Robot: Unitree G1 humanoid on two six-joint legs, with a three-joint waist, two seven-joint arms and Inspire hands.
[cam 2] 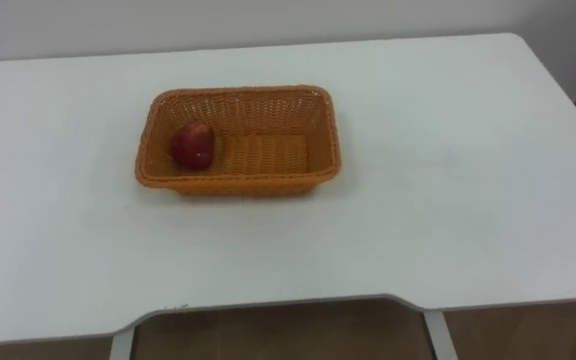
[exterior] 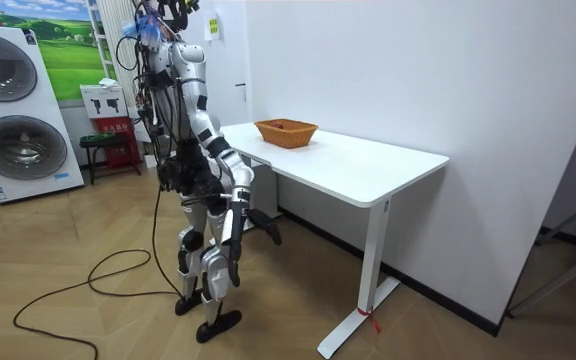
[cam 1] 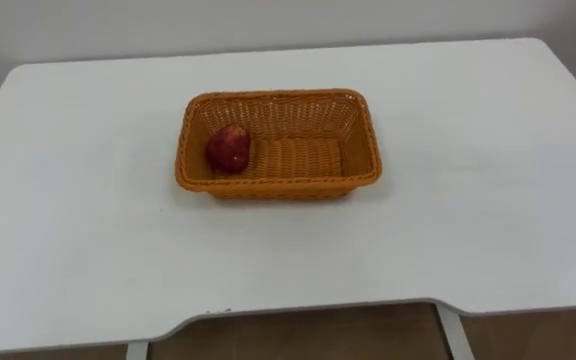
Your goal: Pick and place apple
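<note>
Sitting at the 9 o'clock end of the orange woven basket [cam 1: 353,140], against its short wall, is the red apple [cam 1: 227,149]. The basket lies at about 12 o'clock from the robot, in the middle of the white table [cam 1: 468,210].

Handling estimate: the apple is firm, smooth, rounded and moderately heavy. It should roll if nudged and bruise if dropped. Best hold is from above, fingers and thumb on opposite sides at its widest part. The 3 o'clock side is free; the 9 o'clock side is crowded by the wall.

The eye views show the apple's exact spot. The room view shows the robot upright at the table's near edge, basket too small to see into. Right hand [exterior: 228,245] seems to hang by the thigh; its fingers are wide open.
</note>
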